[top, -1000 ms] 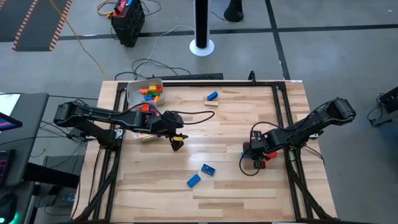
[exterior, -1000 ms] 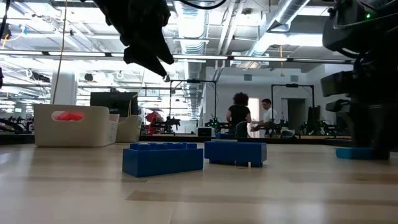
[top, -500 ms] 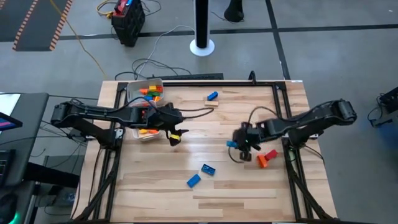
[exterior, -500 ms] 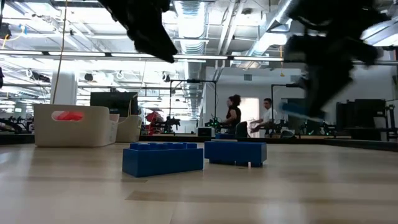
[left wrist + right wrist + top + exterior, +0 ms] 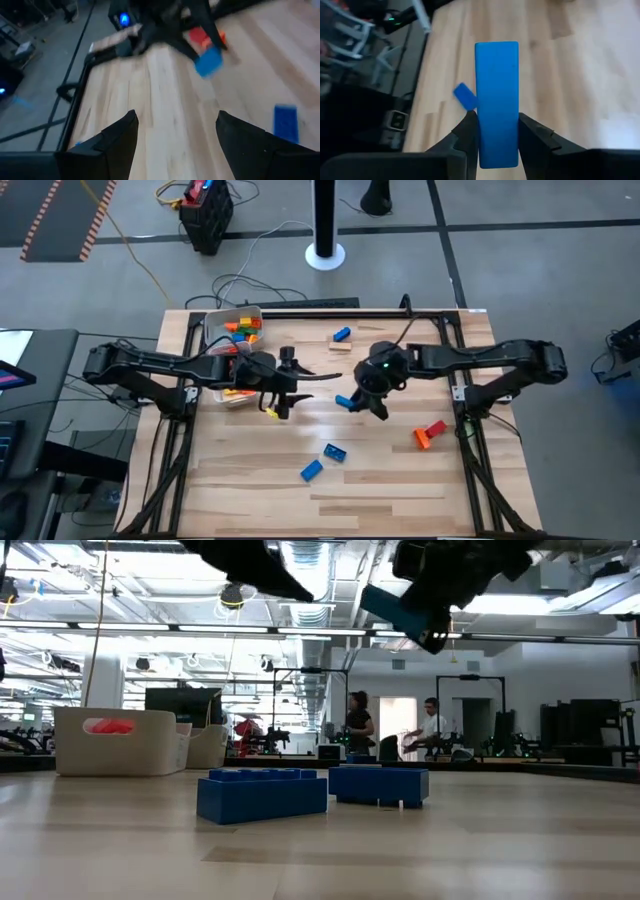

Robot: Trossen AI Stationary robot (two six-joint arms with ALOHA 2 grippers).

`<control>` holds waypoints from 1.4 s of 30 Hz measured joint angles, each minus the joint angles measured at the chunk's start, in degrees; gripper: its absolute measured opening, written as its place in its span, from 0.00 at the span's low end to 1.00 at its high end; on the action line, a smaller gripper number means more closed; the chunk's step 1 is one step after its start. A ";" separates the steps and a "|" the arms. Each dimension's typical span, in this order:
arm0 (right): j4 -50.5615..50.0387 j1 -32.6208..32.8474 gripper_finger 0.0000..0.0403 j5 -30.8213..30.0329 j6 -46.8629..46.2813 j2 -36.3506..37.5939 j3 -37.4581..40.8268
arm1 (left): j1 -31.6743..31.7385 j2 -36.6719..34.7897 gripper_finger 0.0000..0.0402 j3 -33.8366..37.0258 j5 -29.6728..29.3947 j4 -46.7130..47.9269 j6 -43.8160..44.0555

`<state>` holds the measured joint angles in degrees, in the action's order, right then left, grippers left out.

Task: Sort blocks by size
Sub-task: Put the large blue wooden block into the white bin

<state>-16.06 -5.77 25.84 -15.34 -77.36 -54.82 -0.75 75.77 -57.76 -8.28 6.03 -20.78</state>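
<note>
My right gripper (image 5: 356,402) hangs over the middle of the table, shut on a long blue block (image 5: 496,95), which also shows high up in the low view (image 5: 398,608). My left gripper (image 5: 278,398) hovers just left of it, open and with nothing between its fingers (image 5: 175,137). Two blue blocks (image 5: 335,452) (image 5: 311,470) lie flat on the near middle of the table. Another blue block (image 5: 342,334) lies at the far middle. A red and orange pair (image 5: 430,434) lies at the right. My right gripper pinches the blue block between its two fingers (image 5: 468,131), on the two long sides (image 5: 490,137) near the end toward the wrist. The block runs along the fingers and sticks out past their tips. The fingers slant down from the table's right. The block is tilted and lifted clear.
A white tray (image 5: 216,328) with several coloured blocks stands at the far left corner. A second tray (image 5: 236,395) sits under my left arm. A black frame rail (image 5: 452,370) borders the table. Bare wood lies along the near edge.
My right gripper has gone up and from the table's right edge toward the middle, lifting the blue block clear of the table. The red and orange blocks stay behind at the right. My left gripper has rolled about its own axis, staying roughly in place.
</note>
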 joint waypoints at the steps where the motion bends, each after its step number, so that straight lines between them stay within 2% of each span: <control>1: 0.22 0.16 0.33 1.05 -0.18 -0.91 -0.63 | -0.02 0.47 0.63 -0.01 0.67 -1.62 0.58; 10: -0.07 0.12 0.33 6.55 -0.30 -8.00 -4.08 | -3.10 6.53 0.62 -0.84 3.55 -6.92 2.31; 20: 3.38 -0.38 0.33 10.95 -4.17 -8.09 -4.38 | -5.20 9.79 0.55 -1.86 3.47 -7.79 0.41; 27: 7.74 -0.49 0.33 12.02 -8.89 -8.22 -4.36 | -5.57 12.00 0.53 -1.93 3.43 -12.94 -2.64; 33: 9.32 -0.85 0.33 15.49 -14.34 -8.22 -4.36 | -6.44 13.63 0.52 -1.84 3.90 -17.12 -6.94; 38: 9.29 -1.71 0.33 19.92 -17.01 -8.24 -4.36 | -6.47 13.46 0.44 -1.88 3.99 -20.45 -10.01; 42: 9.25 -2.42 0.33 20.47 -17.84 -8.24 -4.36 | -6.45 13.50 0.35 -2.00 4.79 -20.43 -9.93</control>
<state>-6.81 -8.19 46.31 -33.18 -85.60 -59.18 -7.20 89.27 -59.76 -3.49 -14.39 -30.70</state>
